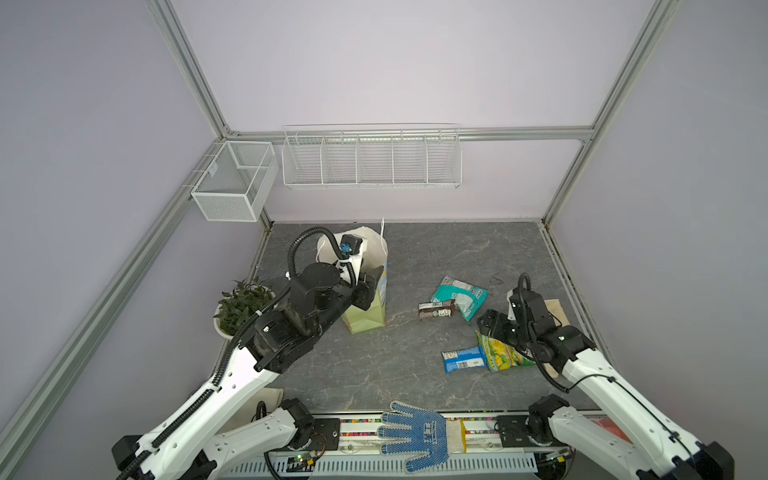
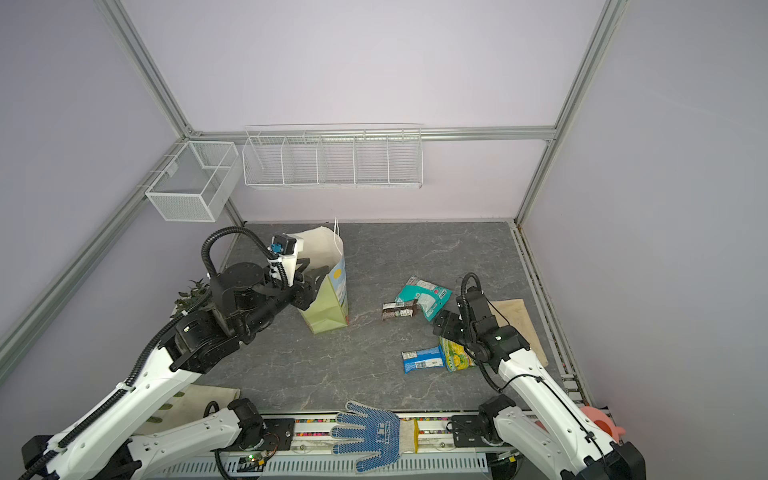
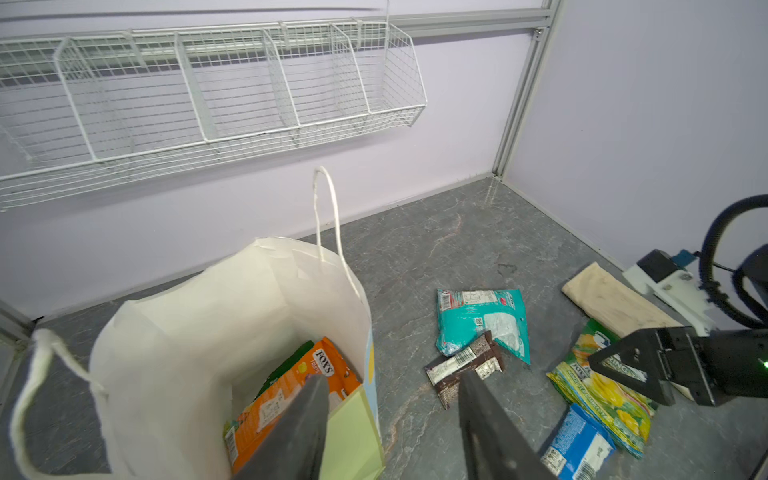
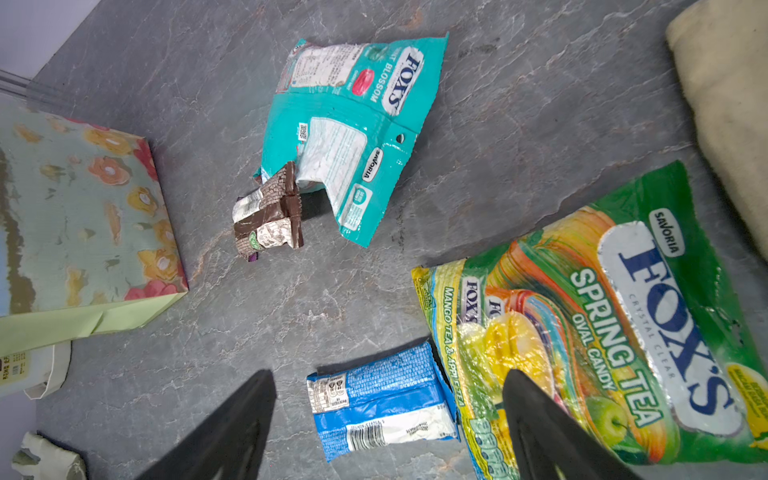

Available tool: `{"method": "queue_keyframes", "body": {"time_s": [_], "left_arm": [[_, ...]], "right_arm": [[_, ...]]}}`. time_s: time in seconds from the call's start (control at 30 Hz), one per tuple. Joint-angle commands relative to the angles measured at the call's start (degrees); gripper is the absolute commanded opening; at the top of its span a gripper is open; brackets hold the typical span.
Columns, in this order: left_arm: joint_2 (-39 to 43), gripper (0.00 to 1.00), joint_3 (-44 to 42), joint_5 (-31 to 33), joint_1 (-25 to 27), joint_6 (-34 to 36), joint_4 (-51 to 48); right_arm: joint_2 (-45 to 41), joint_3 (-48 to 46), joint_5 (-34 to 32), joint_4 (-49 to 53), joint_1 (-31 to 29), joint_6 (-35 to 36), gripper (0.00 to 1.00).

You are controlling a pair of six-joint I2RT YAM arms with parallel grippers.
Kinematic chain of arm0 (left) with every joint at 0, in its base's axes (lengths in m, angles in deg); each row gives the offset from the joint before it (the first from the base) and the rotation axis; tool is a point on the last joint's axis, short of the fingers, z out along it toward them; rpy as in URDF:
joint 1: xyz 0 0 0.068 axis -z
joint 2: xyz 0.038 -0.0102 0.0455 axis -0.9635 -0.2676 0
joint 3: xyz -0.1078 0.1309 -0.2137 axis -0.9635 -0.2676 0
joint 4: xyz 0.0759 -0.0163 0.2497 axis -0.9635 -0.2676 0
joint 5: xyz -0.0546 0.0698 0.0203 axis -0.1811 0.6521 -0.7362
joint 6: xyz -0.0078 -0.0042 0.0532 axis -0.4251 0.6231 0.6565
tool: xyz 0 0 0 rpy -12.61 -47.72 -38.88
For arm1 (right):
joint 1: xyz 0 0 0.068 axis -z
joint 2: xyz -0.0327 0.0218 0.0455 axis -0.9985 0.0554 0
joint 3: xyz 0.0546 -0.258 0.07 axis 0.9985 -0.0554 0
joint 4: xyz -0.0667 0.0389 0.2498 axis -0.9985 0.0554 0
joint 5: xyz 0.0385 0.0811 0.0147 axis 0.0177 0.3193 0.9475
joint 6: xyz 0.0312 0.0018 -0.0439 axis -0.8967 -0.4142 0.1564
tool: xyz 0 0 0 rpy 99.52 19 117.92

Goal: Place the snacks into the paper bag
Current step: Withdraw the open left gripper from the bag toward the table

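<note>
The paper bag [image 1: 365,318] [image 2: 326,309] stands upright at the back left with its mouth open. Inside it lie an orange packet [image 3: 286,386] and a green one [image 3: 286,361]. My left gripper [image 1: 370,286] [image 3: 394,376] hangs open over the bag's near corner, one finger above the mouth and one outside, holding nothing. On the slate to the right lie a teal packet [image 1: 459,293] [image 4: 353,124], a dark brown bar [image 1: 436,310] [image 4: 266,216], a blue packet [image 1: 463,359] [image 4: 382,399] and a yellow-green packet [image 1: 505,355] [image 4: 602,311]. My right gripper [image 1: 484,322] [image 4: 388,374] hovers open above the blue and yellow-green packets.
A blue dotted glove [image 1: 415,432] lies over the front rail. A cream cloth [image 1: 555,309] sits behind the right arm. A potted plant [image 1: 241,305] stands left of the bag. White wire baskets [image 1: 370,160] and a mesh basket [image 1: 232,180] hang on the walls.
</note>
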Motion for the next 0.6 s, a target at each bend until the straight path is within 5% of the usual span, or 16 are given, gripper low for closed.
{"method": "queue_keyframes", "body": {"time_s": [0.0,0.57], "left_arm": [[-1.0,0.51,-0.7,-0.9,2.6,1.1,1.1],[-5.7,0.52,-2.5,-10.2,5.6,0.3,3.5]], "right_arm": [[0.5,-0.3,-0.3,0.0,-0.4,-0.4,0.88],[0.4,0.5,-0.8,0.4,-0.5,-0.3,0.89]]}}
